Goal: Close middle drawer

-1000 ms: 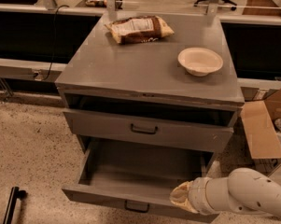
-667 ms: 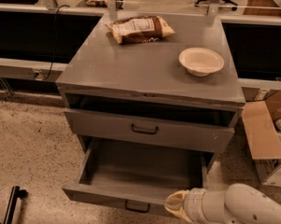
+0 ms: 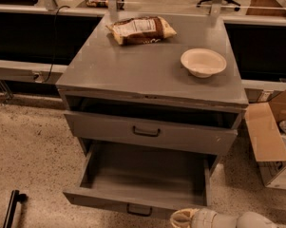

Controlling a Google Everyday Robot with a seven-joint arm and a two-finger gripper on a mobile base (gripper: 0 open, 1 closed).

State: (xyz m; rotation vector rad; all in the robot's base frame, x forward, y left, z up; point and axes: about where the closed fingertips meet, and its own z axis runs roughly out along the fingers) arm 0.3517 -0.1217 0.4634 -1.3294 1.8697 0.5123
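The grey metal cabinet (image 3: 147,70) stands in the middle of the camera view. The middle drawer (image 3: 147,175) is pulled far out, an empty deep tray with a low front panel and a small dark loop handle (image 3: 139,210). Above it, the taller-fronted drawer (image 3: 109,127) with the bigger handle (image 3: 146,132) stands slightly out. My gripper (image 3: 181,218) is at the bottom edge of the view, just below and to the right of the middle drawer's front panel, with the pale arm (image 3: 247,220) running off to the right.
A chip bag (image 3: 140,30) and a white bowl (image 3: 203,62) sit on the cabinet top. An open cardboard box (image 3: 271,141) stands on the floor to the right. A dark object (image 3: 12,208) lies on the speckled floor at lower left. Dark counters run behind.
My gripper and arm have dropped lower in the view, from beside the drawer's front right corner to below its front panel. The drawer has not moved.
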